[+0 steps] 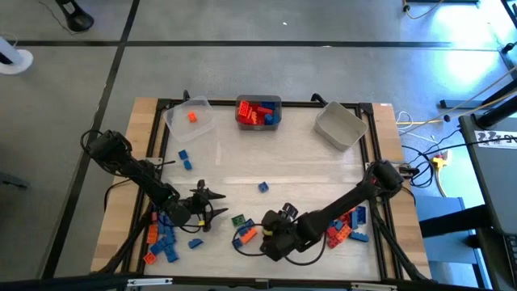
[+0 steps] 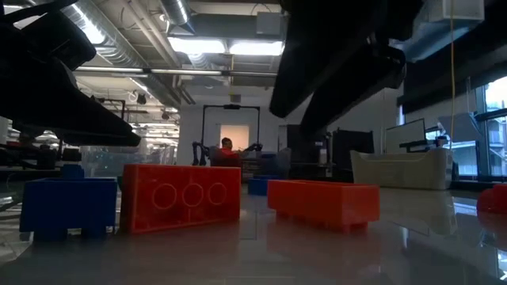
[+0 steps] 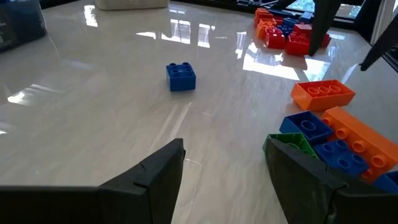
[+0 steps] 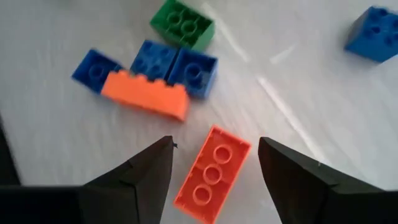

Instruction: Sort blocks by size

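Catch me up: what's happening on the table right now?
The robot is sorting toy bricks. The right tool hangs open over an orange brick near the front edge, not yet gripping it. The left tool waits open beside a green brick. The middle bin at the back already holds red and blue bricks; many bricks are still loose on the table.
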Robot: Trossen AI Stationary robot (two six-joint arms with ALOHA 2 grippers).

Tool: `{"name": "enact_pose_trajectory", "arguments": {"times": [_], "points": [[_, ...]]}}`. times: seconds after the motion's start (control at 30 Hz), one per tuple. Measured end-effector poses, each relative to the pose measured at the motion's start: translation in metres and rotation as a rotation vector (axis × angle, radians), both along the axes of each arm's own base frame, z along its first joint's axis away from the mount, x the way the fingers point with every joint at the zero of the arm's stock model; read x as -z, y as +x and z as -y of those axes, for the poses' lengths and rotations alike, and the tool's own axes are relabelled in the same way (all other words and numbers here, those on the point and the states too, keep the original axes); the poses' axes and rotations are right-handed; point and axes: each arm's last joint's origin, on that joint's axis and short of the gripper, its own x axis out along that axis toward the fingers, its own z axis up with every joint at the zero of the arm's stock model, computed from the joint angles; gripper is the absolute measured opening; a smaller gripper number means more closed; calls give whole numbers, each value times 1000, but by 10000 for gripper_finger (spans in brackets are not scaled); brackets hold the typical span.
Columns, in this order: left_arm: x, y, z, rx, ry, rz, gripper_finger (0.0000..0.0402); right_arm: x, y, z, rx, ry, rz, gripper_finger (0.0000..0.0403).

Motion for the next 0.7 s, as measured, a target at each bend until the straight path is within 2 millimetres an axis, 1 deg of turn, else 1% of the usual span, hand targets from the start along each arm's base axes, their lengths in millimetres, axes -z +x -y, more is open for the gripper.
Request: {"name": "enact_pose_trajectory", "arguments": {"times": [0.13,0.3,0.47,0.7], "points": [[0,0,0,0,0,0,214,7,0,-3,20,-13,1,237],[0,0,0,-1,-3,1,214,24,1,-6,29,3,-45,237],[0,0,0,-1,-3,1,214,31,2,-8,30,10,-60,237],[0,0,0,-1,-2,0,214,47,4,-10,17,29,-107,237]]}}
